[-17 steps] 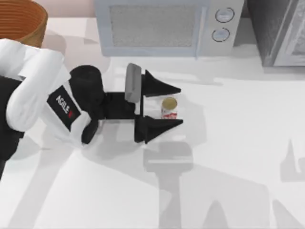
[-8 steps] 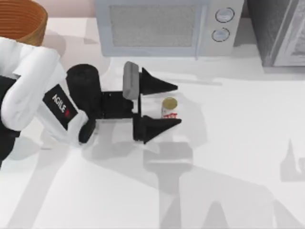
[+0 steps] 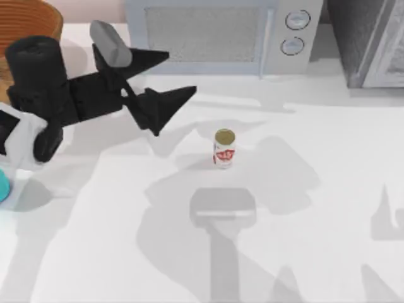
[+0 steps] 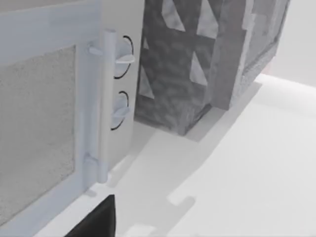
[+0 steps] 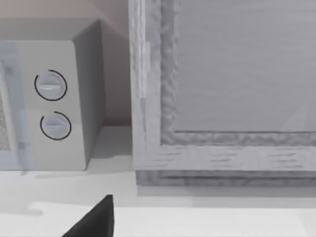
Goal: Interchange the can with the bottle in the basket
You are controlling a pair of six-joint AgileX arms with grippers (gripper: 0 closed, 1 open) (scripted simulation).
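A microwave (image 3: 214, 35) is seen along the back of the white bench (image 3: 303, 252), a grey block (image 3: 369, 41) beside it. The can (image 3: 224, 148) stands upright mid-bench, unobstructed. The left claw (image 3: 170, 79) is spread, empty, near the basket (image 3: 28, 22); a teal bottle (image 3: 3, 186) edge lies left.

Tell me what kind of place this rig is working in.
Likely a simulated kitchen-style counter: a microwave at the back of a white table, a drink can standing on it, a wicker basket at the far left.
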